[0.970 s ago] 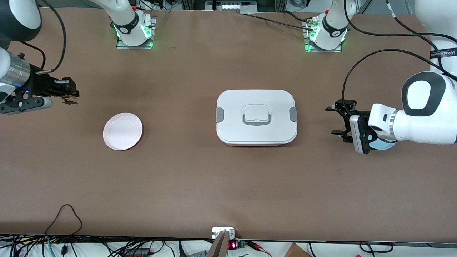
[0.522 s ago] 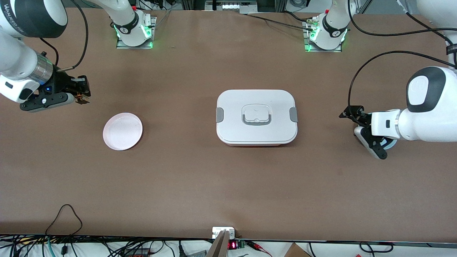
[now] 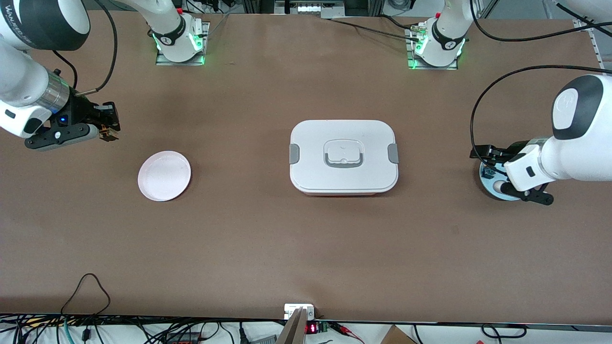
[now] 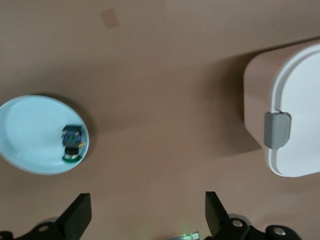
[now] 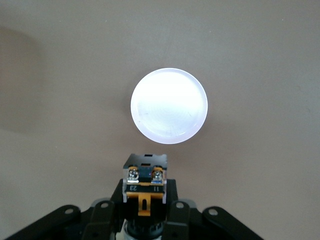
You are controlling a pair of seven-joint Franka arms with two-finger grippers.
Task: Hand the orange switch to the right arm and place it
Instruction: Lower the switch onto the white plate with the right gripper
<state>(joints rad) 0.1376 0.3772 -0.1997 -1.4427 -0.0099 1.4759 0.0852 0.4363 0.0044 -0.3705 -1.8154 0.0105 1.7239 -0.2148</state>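
While clamped on orange switch (image 5: 145,192), right gripper (image 3: 109,125) above bare table (image 3: 267,239) near pink plate (image 3: 164,176), left gripper (image 4: 145,215) spread wide over blue plate (image 4: 30,140).

right claw (image 5: 145,212): black, clamped on small black blocky switch (image 5: 145,185) with brass screw terminals | round white shallow plate (image 5: 169,105): on brown desk (image 5: 260,75), just ahead of claw, apart from switch

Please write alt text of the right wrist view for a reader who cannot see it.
The right gripper is shut on the orange switch, a small black component whose terminal end with metal screws faces outward. Past it, an empty white plate lies on the brown table.
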